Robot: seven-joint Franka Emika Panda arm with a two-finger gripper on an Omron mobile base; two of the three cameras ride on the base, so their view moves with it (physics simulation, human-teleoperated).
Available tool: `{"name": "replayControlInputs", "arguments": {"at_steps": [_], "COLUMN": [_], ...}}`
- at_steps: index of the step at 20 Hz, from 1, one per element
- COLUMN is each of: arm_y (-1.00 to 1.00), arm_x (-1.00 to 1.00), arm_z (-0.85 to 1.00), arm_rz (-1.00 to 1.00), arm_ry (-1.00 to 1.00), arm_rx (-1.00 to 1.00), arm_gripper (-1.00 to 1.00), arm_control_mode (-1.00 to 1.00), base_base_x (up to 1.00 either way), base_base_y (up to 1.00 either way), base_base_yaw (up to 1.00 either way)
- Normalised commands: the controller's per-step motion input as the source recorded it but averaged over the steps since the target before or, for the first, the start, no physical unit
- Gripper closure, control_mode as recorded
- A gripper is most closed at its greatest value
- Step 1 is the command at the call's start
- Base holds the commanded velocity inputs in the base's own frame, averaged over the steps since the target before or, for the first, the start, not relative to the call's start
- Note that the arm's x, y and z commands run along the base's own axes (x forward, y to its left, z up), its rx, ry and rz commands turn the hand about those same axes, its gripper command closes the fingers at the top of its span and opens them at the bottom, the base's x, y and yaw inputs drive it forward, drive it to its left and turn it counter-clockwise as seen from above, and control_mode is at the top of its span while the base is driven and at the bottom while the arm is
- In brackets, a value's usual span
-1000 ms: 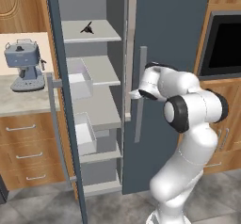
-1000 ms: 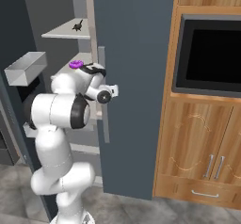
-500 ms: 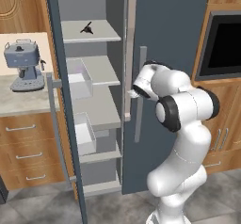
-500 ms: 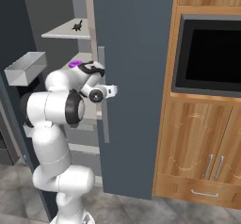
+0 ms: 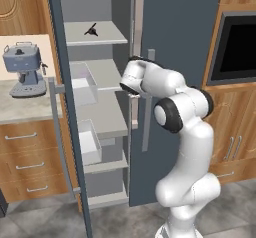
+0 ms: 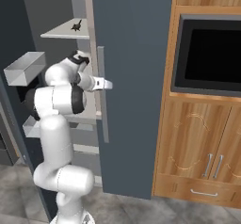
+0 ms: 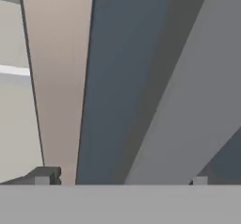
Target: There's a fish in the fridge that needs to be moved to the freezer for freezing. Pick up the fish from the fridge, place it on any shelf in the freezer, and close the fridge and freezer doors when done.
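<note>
Tall unit point(image 5: 185, 42), left door point(image 5: 67, 147) swung open, right door point(image 6: 132, 77) closed. Gripper point(image 7: 122, 178) spread wide, empty, up against closed door's edge near handle point(image 6: 102, 93). Fish point(image 5: 91, 30) on top shelf point(image 5: 105, 36), mid-front.

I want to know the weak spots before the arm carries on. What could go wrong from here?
1. The open gripper is empty beside the closed door's handle, well below the fish on the top shelf; reaching up past the shelf edges could bump them.
2. The fish is tiny and thin, so the wide jaws might miss it or push it back.
3. The open door stands close by the arm and could be knocked.
</note>
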Motion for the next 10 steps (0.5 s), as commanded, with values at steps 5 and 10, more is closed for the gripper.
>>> {"name": "replayControlInputs", "arguments": {"at_steps": [5,10], "arm_y": [-0.01,-0.06], "arm_x": [-0.12,-0.20], "arm_z": [0.55,0.77], "arm_rz": [0.00,0.00], "arm_ry": [-0.25,-0.26], "arm_rx": [0.01,0.04], "arm_gripper": [-1.00,-1.00], "arm_control_mode": [-1.00,-1.00], "base_base_x": [0.00,0.00], "base_base_y": [0.00,0.00], "base_base_yaw": [0.00,0.00]}}
